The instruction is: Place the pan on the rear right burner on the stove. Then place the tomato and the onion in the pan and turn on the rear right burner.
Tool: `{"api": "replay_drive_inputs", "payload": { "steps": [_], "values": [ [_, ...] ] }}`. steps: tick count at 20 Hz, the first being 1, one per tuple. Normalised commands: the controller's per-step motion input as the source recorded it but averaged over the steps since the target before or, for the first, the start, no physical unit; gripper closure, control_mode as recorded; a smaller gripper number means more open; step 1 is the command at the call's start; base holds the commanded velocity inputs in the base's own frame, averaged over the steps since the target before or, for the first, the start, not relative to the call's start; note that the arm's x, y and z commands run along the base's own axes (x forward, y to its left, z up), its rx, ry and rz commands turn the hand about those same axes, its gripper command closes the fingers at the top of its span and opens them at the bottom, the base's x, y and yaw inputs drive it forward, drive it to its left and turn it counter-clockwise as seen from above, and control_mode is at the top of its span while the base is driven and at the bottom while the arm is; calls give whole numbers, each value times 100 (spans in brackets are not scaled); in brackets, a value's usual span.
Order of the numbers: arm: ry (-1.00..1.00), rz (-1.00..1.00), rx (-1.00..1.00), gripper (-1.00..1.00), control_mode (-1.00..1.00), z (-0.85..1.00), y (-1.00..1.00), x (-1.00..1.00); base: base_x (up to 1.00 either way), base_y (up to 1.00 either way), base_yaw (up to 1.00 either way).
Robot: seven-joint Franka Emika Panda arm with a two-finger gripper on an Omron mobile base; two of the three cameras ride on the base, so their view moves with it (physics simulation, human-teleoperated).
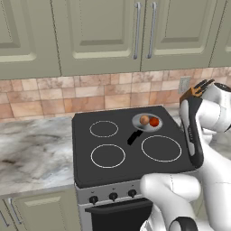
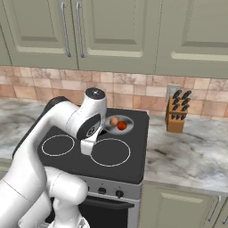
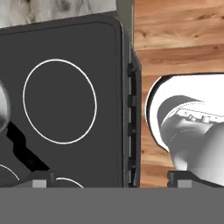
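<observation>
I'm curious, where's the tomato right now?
The tomato sits in the pan at the stove's rear right, beside the onion.

No lettering, numbers, brand marks or signs that I can read anywhere. The stove (image 1: 85, 171) carries four plain white rings on its black glass, outlines only, no characters beside them. Its front knobs (image 1: 113, 196) are small and black; any markings around them are too small to make out. The knife block (image 2: 175, 120) on the counter shows bare wood, no label. The cabinet doors (image 1: 99, 31) and the tiled wall (image 1: 54, 97) are unmarked. From my hand view, the stove's edge shows no print either.
</observation>
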Motion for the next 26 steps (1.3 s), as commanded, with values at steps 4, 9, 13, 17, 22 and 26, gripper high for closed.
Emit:
{"api": "replay_drive_inputs", "payload": {
  "steps": [4,9,13,17,22,26],
  "values": [
    [-16,22,-14,-100,-100,0,33,-6,0,0,0],
    [-5,27,-16,-100,-100,0,30,-1,0,0,0],
    [2,38,-13,-100,-100,0,20,-2,0,0,0],
    [3,33,-13,-100,-100,0,22,-4,0,0,0],
    [11,24,-17,-100,-100,0,39,0,0,0,0],
    [9,16,-20,-100,-100,0,49,-1,0,0,0]
  ]
}}
